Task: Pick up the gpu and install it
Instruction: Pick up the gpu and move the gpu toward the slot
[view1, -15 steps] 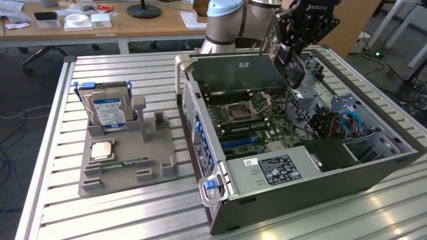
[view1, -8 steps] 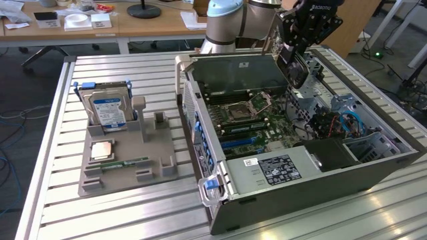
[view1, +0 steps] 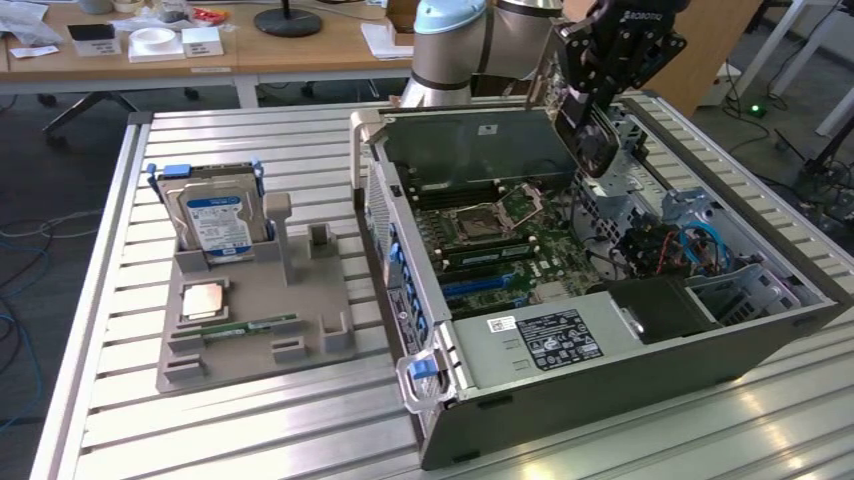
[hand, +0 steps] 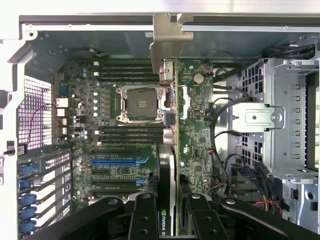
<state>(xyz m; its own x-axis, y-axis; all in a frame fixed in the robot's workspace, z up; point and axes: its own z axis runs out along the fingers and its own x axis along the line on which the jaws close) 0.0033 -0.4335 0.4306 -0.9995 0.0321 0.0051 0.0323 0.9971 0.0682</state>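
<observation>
The gpu (view1: 593, 135) hangs on edge above the open computer case (view1: 561, 375), with my gripper (view1: 597, 98) shut on its upper part. In the wrist view the gpu (hand: 170, 150) is seen edge-on between my black fingers (hand: 144, 215), and its silvery bracket (hand: 167, 35) points toward the far wall of the case. The card hovers over the motherboard (hand: 125, 130), beside the CPU socket (hand: 141, 103) and the blue expansion slots (hand: 120, 161). It stands apart from the board.
A grey holder (view1: 254, 345) on the slatted table at the exterior view's left carries a hard drive (view1: 220, 222), a CPU chip (view1: 202, 300) and a green memory stick (view1: 254, 327). Inside the case are a drive cage (hand: 287, 120), cables (view1: 694, 245) and a power supply (view1: 561, 340).
</observation>
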